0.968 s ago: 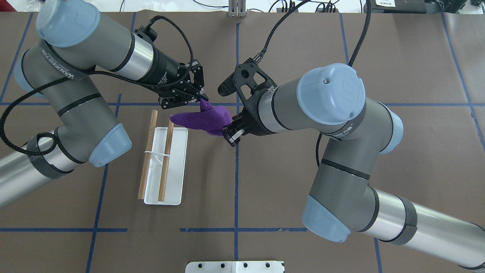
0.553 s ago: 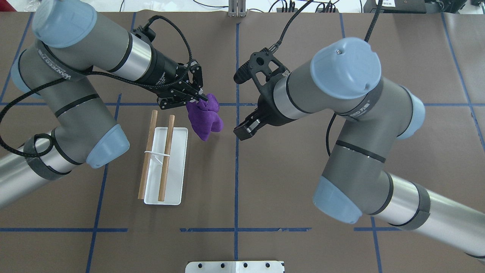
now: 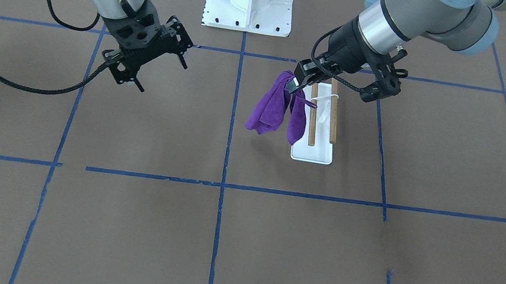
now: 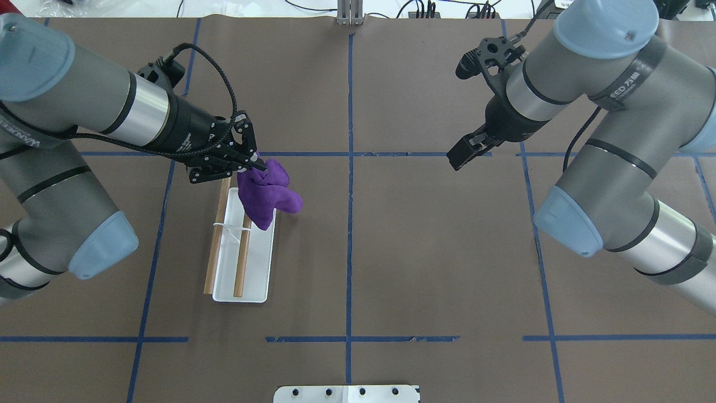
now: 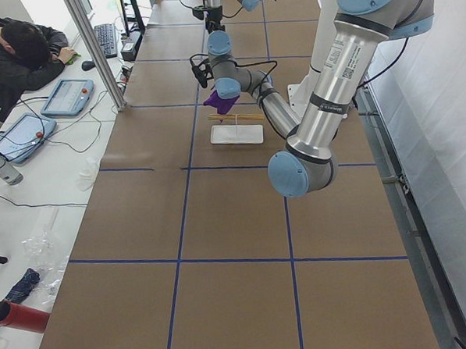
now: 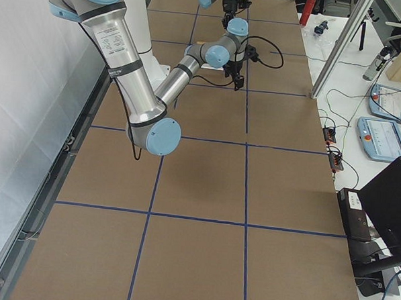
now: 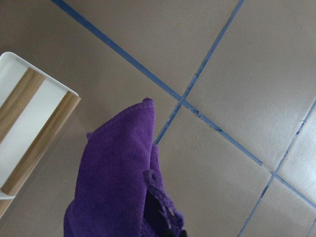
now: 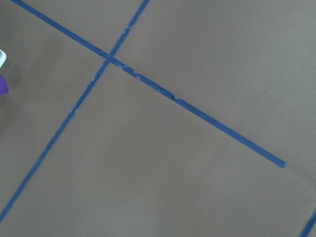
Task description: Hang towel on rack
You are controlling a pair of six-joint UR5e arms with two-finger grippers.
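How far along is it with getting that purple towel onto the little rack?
Done: the purple towel is up in the air, pinched in the left fingers; the right fingers are open, empty and off to the side. In hand: the towel dangles beside one end of the rack. Left: draping it over the two wooden rods, which are bare.
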